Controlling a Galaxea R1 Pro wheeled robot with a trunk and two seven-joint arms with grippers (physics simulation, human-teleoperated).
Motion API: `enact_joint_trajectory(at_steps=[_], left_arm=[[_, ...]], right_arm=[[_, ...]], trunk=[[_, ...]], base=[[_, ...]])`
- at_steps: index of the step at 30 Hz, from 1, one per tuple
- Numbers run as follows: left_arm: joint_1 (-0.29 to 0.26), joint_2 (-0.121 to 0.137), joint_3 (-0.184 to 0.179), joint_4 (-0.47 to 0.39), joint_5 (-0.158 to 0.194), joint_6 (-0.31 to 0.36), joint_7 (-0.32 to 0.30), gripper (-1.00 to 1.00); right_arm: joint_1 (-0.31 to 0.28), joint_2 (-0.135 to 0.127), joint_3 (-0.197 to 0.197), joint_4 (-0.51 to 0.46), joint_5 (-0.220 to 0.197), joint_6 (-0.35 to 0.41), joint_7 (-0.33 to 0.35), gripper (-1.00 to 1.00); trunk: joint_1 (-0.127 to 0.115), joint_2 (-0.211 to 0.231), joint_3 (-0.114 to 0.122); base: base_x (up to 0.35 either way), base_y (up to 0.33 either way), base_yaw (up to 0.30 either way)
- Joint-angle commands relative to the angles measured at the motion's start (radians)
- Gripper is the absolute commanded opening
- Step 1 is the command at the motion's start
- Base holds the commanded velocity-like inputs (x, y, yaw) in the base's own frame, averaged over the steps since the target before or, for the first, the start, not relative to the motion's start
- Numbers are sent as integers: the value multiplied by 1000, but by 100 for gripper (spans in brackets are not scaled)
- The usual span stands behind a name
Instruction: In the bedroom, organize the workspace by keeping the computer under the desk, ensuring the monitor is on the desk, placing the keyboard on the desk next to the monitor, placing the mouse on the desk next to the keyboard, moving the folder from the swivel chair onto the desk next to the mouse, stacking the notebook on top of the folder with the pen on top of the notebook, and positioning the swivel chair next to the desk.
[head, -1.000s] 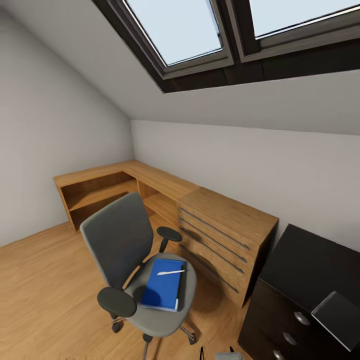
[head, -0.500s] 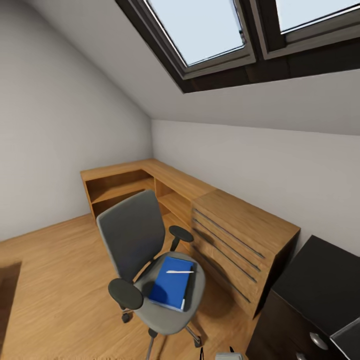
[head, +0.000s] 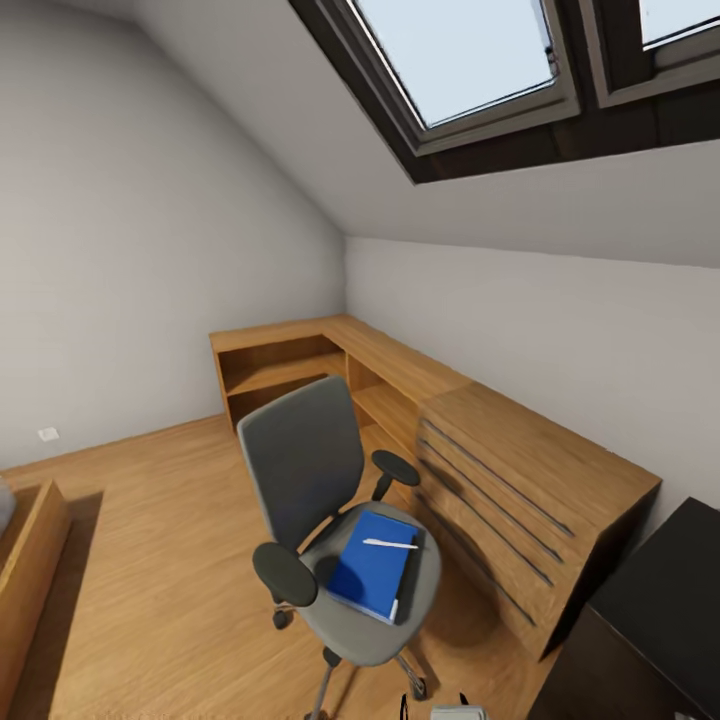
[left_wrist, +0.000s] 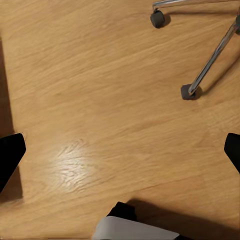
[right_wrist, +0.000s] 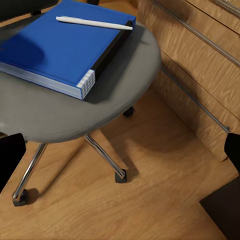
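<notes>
Sloped white walls and a dark-framed skylight (head: 470, 70) close in a room with a wood floor (head: 150, 540). Along the far walls runs a light wood unit: open shelves (head: 285, 375) in the corner, then a dresser (head: 520, 490) with long handles on its drawers. What the shelves hold cannot be made out.

At mid-floor stands the swivel chair (head: 300, 470), its tall grey back toward the corner, black armrests on either side, chrome legs on castors below. On its seat lies the blue folder (head: 372, 565), flat, with white page edges facing the robot. The pen (head: 390, 544) lies across the folder's far end, touching its cover. In the right wrist view a dark band shows along the folder's right edge; whether that is the notebook cannot be told.

A black corner of a chest of drawers shows at lower right, just beside the dresser.

The left jaws (left_wrist: 120, 150) are spread wide over bare floor near two chair castors, holding nothing. The right jaws (right_wrist: 120, 150) are likewise spread and empty, below the seat's rim.
</notes>
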Motion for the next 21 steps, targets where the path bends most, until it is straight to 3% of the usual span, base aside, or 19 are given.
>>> enact_joint_trajectory(at_steps=[1, 21], left_arm=[[-2, 1, -8, -1, 10, -9, 5, 100], [-2, -8, -6, 1, 10, -9, 5, 100]], right_arm=[[-1, 0, 9, 0, -6, -3, -7, 100], [-1, 1, 9, 1, -8, -2, -7, 100]], trunk=[[0, -1, -2], [0, -1, -17]], base=[[0, -1, 259], [0, 0, 256]])
